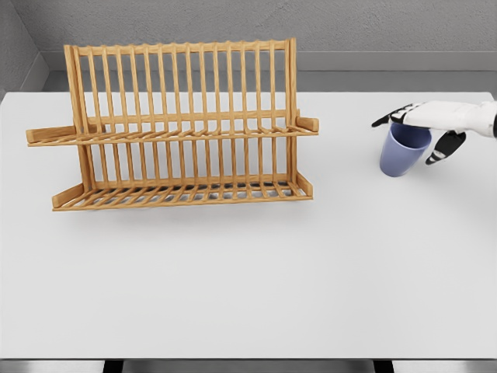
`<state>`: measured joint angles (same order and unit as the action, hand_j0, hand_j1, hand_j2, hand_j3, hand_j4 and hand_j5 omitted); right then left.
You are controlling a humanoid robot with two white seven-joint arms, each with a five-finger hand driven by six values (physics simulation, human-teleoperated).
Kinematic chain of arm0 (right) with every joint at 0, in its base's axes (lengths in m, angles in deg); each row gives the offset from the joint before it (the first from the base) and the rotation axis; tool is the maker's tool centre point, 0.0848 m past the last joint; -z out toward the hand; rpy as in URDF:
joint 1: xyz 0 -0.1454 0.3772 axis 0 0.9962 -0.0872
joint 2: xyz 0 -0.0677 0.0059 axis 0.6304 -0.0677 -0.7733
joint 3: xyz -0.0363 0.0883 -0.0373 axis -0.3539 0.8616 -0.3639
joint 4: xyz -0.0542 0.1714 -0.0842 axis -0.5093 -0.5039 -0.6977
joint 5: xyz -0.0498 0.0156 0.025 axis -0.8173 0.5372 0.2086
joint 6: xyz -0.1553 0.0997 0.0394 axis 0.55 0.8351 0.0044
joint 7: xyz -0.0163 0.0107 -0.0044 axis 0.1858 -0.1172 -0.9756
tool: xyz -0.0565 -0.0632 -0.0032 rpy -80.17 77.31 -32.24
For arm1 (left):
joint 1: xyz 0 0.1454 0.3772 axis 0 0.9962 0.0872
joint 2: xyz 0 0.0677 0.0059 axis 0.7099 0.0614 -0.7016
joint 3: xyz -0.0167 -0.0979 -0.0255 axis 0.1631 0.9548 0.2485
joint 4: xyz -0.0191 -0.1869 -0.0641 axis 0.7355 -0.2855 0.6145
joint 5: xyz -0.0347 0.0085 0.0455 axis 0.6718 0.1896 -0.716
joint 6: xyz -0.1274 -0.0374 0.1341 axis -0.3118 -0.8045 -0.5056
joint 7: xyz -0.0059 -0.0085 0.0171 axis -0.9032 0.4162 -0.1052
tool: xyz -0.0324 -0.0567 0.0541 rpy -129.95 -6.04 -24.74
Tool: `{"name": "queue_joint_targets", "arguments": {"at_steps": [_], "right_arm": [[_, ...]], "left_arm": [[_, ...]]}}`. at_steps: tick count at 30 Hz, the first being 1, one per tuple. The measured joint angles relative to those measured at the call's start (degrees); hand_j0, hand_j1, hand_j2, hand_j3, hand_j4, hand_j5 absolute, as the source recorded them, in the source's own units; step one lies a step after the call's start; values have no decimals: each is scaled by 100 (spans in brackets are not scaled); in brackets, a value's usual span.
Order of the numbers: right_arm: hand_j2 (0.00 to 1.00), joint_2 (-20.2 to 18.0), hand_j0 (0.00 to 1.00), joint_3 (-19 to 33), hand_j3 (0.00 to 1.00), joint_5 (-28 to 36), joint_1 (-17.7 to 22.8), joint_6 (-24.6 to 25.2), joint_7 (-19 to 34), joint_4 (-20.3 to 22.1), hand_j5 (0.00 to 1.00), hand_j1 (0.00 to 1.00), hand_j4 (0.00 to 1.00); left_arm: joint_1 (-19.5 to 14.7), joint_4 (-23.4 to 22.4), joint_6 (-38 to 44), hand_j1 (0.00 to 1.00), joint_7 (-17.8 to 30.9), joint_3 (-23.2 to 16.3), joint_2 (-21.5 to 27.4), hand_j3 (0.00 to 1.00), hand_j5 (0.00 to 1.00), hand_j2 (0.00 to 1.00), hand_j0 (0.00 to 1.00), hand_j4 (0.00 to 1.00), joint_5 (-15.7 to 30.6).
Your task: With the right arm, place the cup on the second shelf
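Now the blue cup [402, 151] is not yet gripped by the right hand [423, 128], fingers open around it, tilted at the table's [248, 295] right side, well apart from the wooden rack [175, 128]. A top grasp probably suits lowering onto the upper shelf [171, 136].

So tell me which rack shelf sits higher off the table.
The upper shelf of the wooden dish rack, level with its side handles; the lower shelf rests near the table.
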<state>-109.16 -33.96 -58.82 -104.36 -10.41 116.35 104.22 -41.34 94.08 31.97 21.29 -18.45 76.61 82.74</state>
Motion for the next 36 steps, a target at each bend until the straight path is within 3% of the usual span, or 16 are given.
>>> {"name": "queue_joint_targets", "arguments": {"at_steps": [2, 7, 27, 36], "right_arm": [[98, 18, 98, -6, 98, 1, 0, 0, 0, -29, 98, 98, 98], [67, 45, 67, -15, 67, 2, -18, 1, -2, -96, 67, 67, 67], [63, 53, 63, 60, 63, 17, -132, -5, 0, -40, 63, 63, 63], [63, 34, 63, 287, 63, 56, -193, -3, 0, 232, 63, 63, 63]], "left_arm": [[0, -1, 0, 100, -1, 0, 0, 100, 100, 100, 100, 100, 0], [0, 1, 0, 100, 0, 0, 0, 100, 100, 100, 100, 100, 0], [0, -1, -1, 100, 1, 0, 0, 100, 100, 100, 100, 100, 0], [0, -1, -1, 100, 0, 0, 0, 100, 100, 100, 100, 100, 0]]}}
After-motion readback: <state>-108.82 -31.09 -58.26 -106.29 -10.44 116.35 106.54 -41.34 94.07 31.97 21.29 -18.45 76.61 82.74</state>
